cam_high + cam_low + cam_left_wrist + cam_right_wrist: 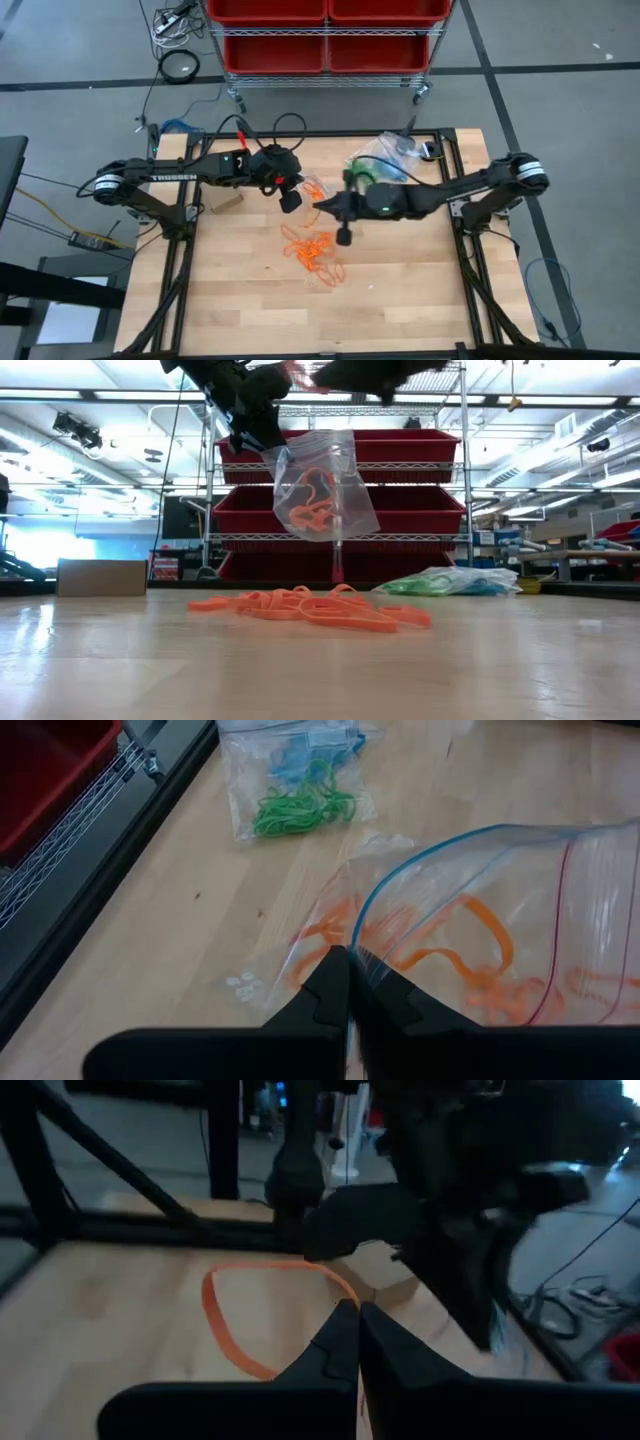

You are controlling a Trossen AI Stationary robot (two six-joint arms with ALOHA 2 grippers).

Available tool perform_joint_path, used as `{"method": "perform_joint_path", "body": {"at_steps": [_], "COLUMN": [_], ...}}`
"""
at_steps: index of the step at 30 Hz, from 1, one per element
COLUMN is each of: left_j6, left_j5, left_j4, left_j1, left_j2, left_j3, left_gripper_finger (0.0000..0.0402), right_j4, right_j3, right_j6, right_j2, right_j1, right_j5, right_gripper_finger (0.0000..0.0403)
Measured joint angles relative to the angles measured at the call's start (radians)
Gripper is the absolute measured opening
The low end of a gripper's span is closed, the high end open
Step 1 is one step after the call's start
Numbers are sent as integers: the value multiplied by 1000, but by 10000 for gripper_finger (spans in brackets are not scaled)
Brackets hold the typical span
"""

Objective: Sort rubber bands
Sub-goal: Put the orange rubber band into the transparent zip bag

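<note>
rubber bands (312,249) of the orange kind lie in a tangled heap near the middle of the counter (400,300), and a few more are already seen inside a clear zip bag (322,482) that is held up in the air above them. the step in hand is judged to be the bagging of the orange ones: a bag is held open-side up while single bands are brought to it.

on the left, the left end effector (350,982) is seen pressed together on the rim of the clear zip bag, so that the bag hangs from it with its orange loops gathered at the bottom. to the right of it, the right end effector (358,1330) is closed on one orange band (225,1320), which dangles from the fingertips as a thin open loop, just beside the left arm's wrist. farther right, near the counter's far edge, a second bag (385,158) lies flat with green and blue bands inside.

the next move is judged to call for the dangling band to be carried over the bag's mouth and let go there; the mouth is limp and only partly spread, so a careful line-up would be needed.

the bands look thin, flat and bright, easily tangled into clumps.
</note>
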Motion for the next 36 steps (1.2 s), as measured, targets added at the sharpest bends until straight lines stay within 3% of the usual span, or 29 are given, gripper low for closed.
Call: {"method": "perform_joint_path", "body": {"at_steps": [6, 10, 18, 26, 36], "left_j6": [-1, -1, -1, -5, -6], "left_j5": [0, 0, 0, 4, 5], "left_j4": [-2, -6, -8, -7, -4], "left_j1": [0, 0, 0, 0, 0], "left_j2": [0, 0, 0, 0, 0], "left_j3": [0, 0, 0, 0, 0], "left_gripper_finger": [17, 17, 17, 17, 17], "right_j4": [-282, -377, -394, -566, -681], "right_j3": [231, 310, 319, 318, 318], "right_j6": [-122, -145, -143, -99, 13], "right_j2": [179, 243, 230, 229, 229], "right_j1": [-28, -44, -61, -69, -87], "right_j5": [56, 133, 212, 386, 402], "right_gripper_finger": [0, 0, 0, 0, 0]}}
